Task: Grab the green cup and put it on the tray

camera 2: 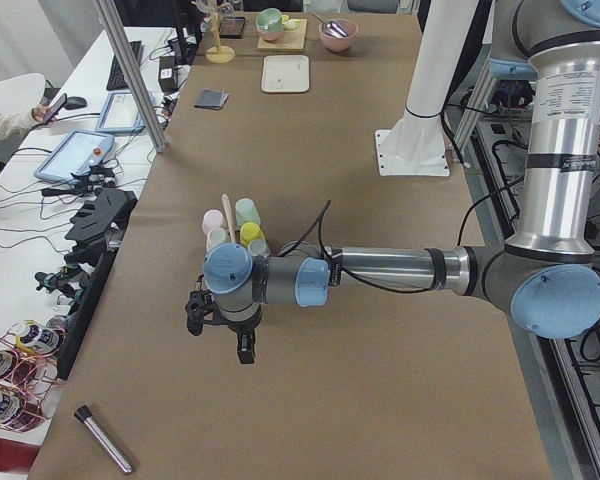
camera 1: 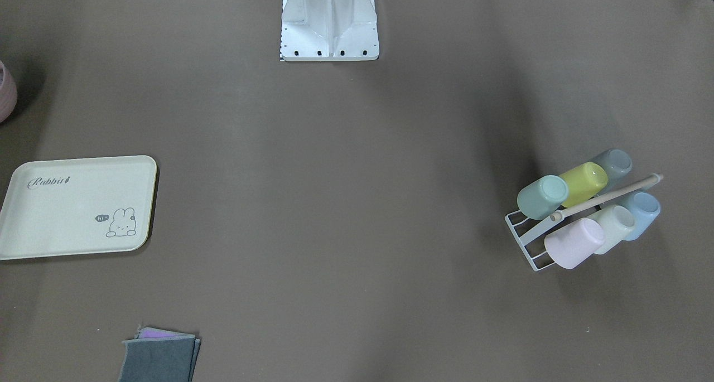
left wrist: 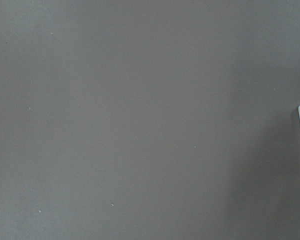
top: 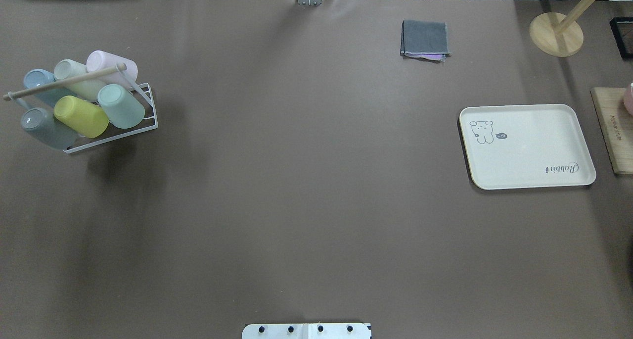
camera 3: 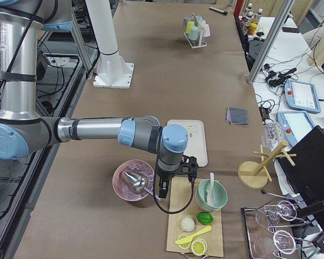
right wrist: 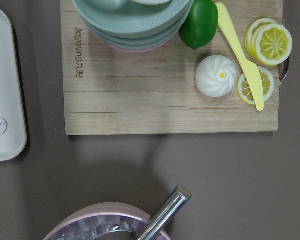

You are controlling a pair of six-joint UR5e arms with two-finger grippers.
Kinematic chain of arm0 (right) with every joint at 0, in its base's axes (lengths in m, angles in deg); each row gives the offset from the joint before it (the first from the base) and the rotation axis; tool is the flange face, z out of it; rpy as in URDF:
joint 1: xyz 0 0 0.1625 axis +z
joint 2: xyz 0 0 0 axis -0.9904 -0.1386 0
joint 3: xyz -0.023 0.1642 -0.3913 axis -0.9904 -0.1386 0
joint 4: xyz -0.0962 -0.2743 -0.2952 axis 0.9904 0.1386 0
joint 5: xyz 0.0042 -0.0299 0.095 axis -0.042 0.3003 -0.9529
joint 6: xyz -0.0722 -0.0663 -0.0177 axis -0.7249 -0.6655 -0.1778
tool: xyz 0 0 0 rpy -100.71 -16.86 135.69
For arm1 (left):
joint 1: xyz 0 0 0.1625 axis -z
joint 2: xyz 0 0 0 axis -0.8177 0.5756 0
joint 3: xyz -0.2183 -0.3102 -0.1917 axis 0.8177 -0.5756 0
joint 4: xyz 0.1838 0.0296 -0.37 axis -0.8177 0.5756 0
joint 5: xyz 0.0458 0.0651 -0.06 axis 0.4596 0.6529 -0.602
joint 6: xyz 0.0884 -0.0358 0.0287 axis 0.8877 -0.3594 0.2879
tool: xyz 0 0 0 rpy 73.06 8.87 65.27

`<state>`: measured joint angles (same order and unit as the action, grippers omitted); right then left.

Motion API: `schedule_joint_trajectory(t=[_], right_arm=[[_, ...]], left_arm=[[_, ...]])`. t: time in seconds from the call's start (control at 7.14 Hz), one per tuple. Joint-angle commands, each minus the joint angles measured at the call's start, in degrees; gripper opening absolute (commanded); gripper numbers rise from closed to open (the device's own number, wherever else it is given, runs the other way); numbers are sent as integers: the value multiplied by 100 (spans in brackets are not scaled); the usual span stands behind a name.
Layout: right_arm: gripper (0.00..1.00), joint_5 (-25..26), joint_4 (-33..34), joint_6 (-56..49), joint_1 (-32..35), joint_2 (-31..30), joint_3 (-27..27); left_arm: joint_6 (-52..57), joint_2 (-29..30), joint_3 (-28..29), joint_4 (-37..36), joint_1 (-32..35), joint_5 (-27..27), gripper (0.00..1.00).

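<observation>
- The green cup (top: 121, 106) is at the left of the overhead view. It lies tilted on a white wire rack (top: 151, 123) with its bottom toward the camera, touching a yellow cup (top: 81, 116). Grey, blue, pale and pink cups share the rack under a wooden bar (top: 64, 81).
- The brown matte surface (top: 306, 180) spreads across the middle, marked by soft shadows.
- A folded grey cloth (top: 425, 38) lies at the upper right of centre.
- The tray (top: 534, 141) lies flat at the right, well apart from the rack, with its bunny drawing at its left end.
- A wooden board (top: 610, 136) sits just beside the tray at the right edge, and a wooden stand (top: 556, 32) is in the upper right corner.
- In the left side view the left hand (camera 2: 218, 325) hovers over the surface near the rack. I cannot tell whether it is spread or pressed together.
- A side bench (camera 2: 20, 230) with tablets and cables runs along that view's left.
- In the right side view the right hand (camera 3: 175, 171) hangs above the board's edge beside a pink bowl (camera 3: 119, 183). Its state cannot be told either.
</observation>
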<state>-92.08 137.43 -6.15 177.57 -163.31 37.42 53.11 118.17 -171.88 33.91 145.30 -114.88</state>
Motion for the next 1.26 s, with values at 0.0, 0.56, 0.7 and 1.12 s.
schedule_joint_trajectory(t=[0.0,0.56,0.7,1.12], right_arm=[[100,-9,-1,-4,0,-50,30],[100,-535,0,162,-322,2,136],[100,-519,-18,432,-812,89,214],[99,-448,-1017,1688,-1755,222,-38]], left_arm=[[0,-4,4,-2,0,-22,98],[0,-4,21,-10,0,-30,98],[0,-4,13,-10,0,-22,98],[0,5,21,-10,0,-4,98]])
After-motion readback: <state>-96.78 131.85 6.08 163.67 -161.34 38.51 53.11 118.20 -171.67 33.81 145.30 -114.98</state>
